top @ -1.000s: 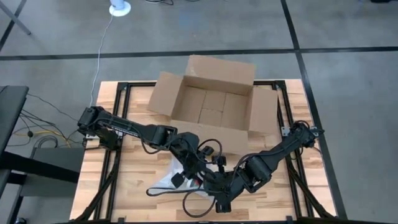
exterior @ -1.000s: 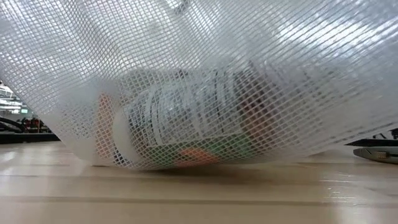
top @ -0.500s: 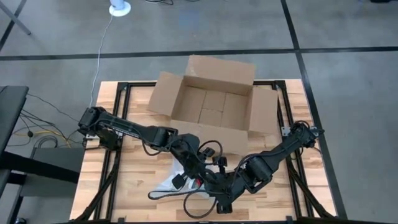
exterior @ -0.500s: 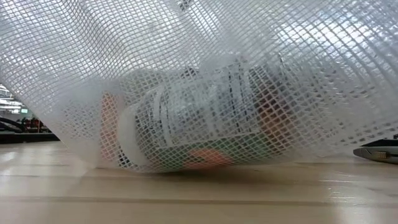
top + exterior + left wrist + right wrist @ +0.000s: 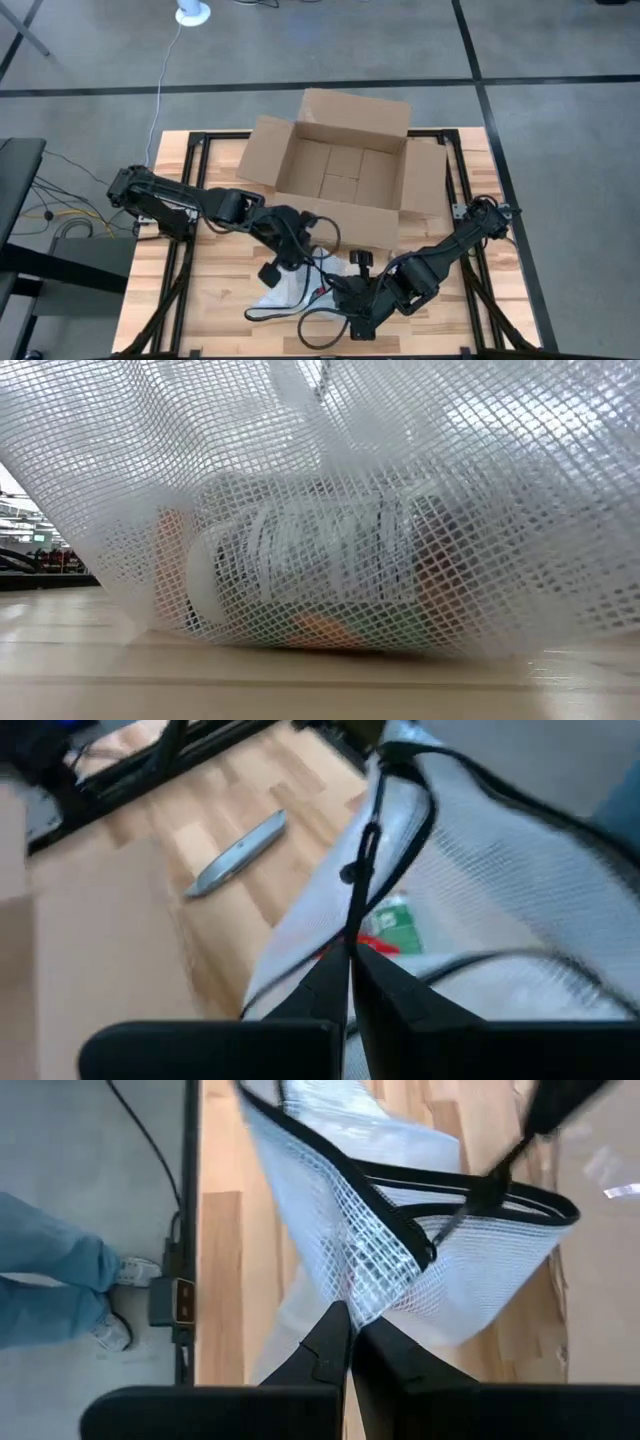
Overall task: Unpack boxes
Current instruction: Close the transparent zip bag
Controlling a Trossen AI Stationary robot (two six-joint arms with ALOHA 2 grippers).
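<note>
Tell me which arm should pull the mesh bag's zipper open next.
Left, probably. The left gripper is already pinched on the zipper pull, while the right gripper clamps the rim of the mesh bag, steadying it.

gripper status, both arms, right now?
Left gripper: shut on the mesh bag's zipper pull.
Right gripper: shut on the mesh bag's edge.

the right gripper point(image 5: 350, 1342) pinches the black-trimmed edge of a white mesh bag point(image 5: 400, 1250) over the wooden table point(image 5: 225, 1260). a person's jeans and shoes point(image 5: 60, 1280) stand on the grey floor beside it.
</note>
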